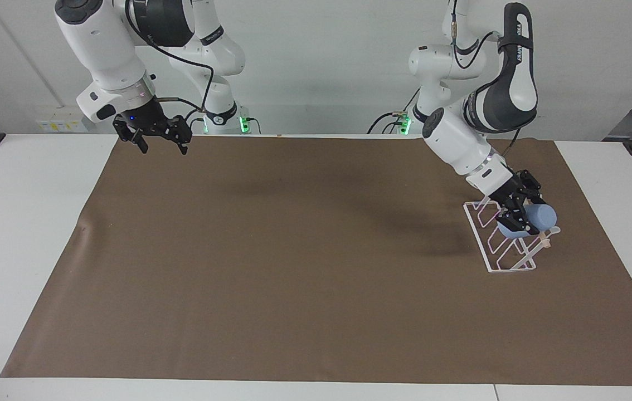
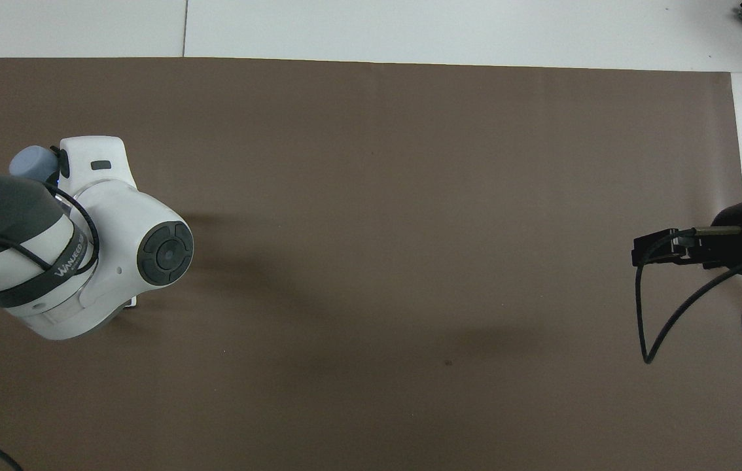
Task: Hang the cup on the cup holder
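The light blue cup [image 1: 541, 217] lies tilted over the upper prongs of the white wire cup holder [image 1: 508, 269], which stands on the brown mat toward the left arm's end of the table. My left gripper [image 1: 518, 216] reaches down at a slant and is shut on the cup's wider end, over the holder. In the overhead view the left arm covers the holder; only the cup's base [image 2: 31, 161] and one holder corner [image 2: 133, 301] show. My right gripper [image 1: 158, 143] is open and empty, raised over the mat near the right arm's end of the table, and waits.
The brown mat [image 1: 293, 267] covers most of the white table [image 1: 20, 223]. The pale wooden rod [image 1: 545, 238] runs along the holder's top, just under the cup. A black cable [image 2: 646, 314] hangs from the right arm's wrist.
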Robot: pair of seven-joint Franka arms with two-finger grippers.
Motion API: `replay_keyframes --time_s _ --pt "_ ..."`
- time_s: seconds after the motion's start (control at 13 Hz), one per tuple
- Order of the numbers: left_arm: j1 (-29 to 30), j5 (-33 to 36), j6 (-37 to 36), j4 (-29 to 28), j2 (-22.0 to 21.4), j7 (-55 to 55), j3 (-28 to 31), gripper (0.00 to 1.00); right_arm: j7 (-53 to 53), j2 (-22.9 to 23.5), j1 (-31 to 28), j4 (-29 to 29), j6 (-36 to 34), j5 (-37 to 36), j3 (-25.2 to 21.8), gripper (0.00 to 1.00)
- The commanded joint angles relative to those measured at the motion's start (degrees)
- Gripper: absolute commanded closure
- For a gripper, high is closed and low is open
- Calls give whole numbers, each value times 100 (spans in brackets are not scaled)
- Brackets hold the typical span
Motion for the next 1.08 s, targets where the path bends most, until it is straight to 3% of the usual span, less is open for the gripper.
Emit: replay_keyframes --time_s 0.0,0.15,0.39,0.54,1.0 --pt "41 202 130 -169 -47 -205 -9 97 -60 -143 24 -210 8 -10 -26 0" --pt "59 202 138 -152 -38 -187 -9 0 -77 -205 24 -298 25 -10 -26 0" --pt "67 176 252 -64 14 -152 -17 0 -69 -161 -72 -255 105 -10 -35 0" --pt "50 10 227 312 155 -108 -43 0 -60 -170 -81 -237 26 -10 -26 0" --pt "50 -2229 367 1068 340 1006 -44 0 -60 -214 -90 -149 70 -1 -61 0"
